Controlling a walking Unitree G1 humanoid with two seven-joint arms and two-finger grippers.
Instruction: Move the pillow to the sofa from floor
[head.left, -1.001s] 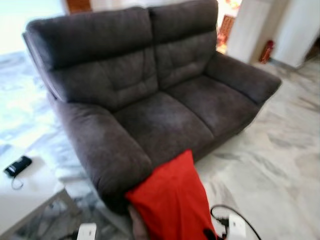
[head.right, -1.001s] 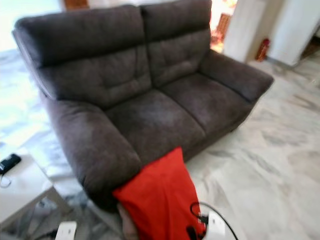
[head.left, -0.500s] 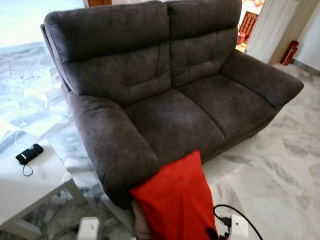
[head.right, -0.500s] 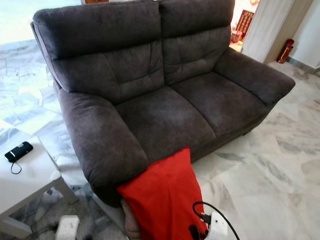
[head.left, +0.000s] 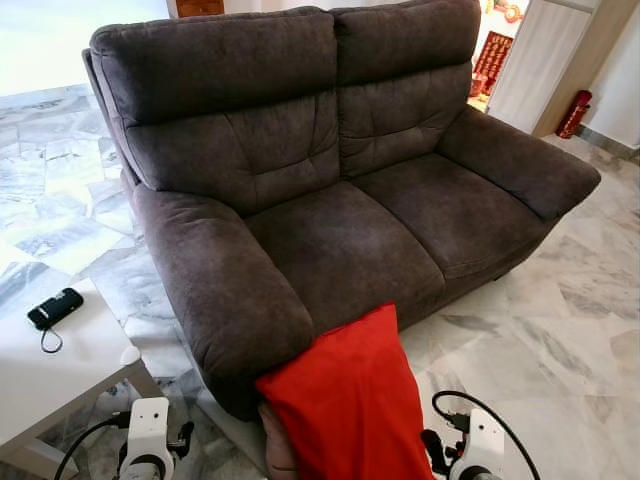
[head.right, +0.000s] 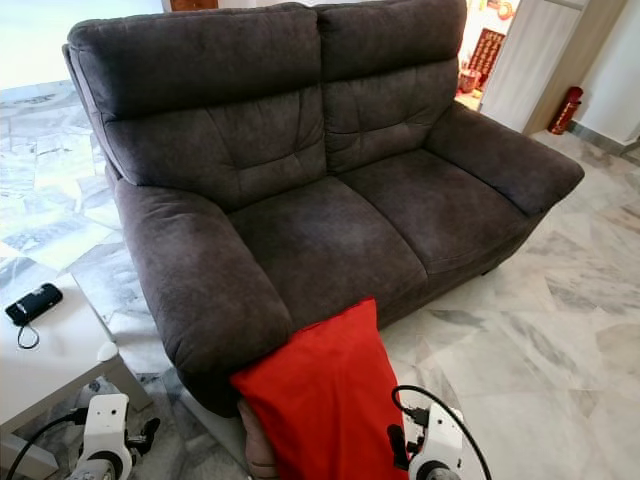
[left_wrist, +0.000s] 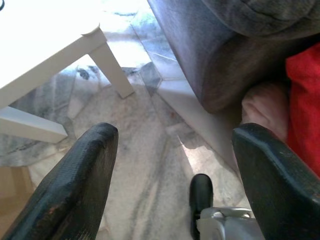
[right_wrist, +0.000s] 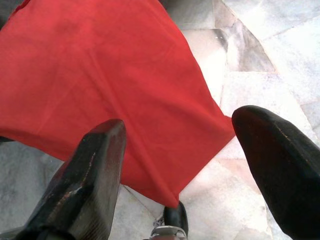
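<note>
A red pillow (head.left: 345, 400) stands on the marble floor, leaning against the front of the dark grey two-seat sofa (head.left: 340, 240) beside its left armrest. My left arm (head.left: 147, 440) is low at the pillow's left and my right arm (head.left: 478, 450) low at its right. The left gripper (left_wrist: 175, 135) is open over bare floor, with the sofa's armrest and the pillow's edge (left_wrist: 305, 100) close by. The right gripper (right_wrist: 180, 125) is open just above the red pillow (right_wrist: 100, 75), its fingers apart and holding nothing.
A white side table (head.left: 60, 360) with a small black device (head.left: 55, 308) stands at the left, its leg (left_wrist: 112, 70) near my left gripper. Something pale pink (left_wrist: 262, 107) lies beneath the pillow. A red fire extinguisher (head.left: 577, 112) stands far right. Marble floor (head.left: 540, 340) lies right of the sofa.
The camera has turned and steadied, so the sofa sits more centred and sharp. Both wrists have come further into view at the bottom. The pillow stays put against the sofa.
</note>
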